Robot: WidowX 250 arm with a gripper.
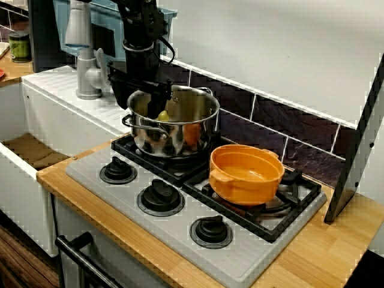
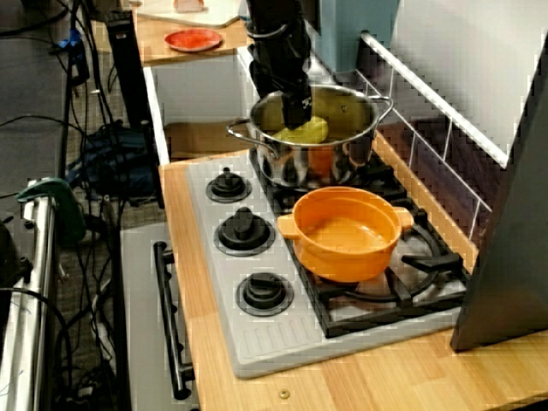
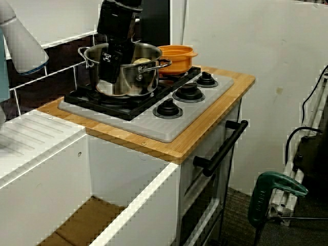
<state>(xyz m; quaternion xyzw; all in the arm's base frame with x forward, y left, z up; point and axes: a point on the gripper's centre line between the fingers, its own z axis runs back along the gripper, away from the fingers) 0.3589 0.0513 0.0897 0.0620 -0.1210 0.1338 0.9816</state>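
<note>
Knobs [image 1: 160, 197] sit three in a row along the front edge of the grey stove [image 1: 240, 258]. Behind them, on the burner away from the sink [image 1: 54, 120], sits an orange pot [image 1: 246, 174], open-topped. Just beside it, on the burner nearer the sink, stands a steel pot [image 1: 174, 135] with a yellow-green lump [image 2: 304, 131] lying inside. The black gripper [image 1: 147, 96] hangs at the steel pot's sink-side rim, close above the lump. Its fingers are spread. Farther back are dark wall tiles [image 1: 270, 120] and a grey faucet [image 1: 84, 60].
</note>
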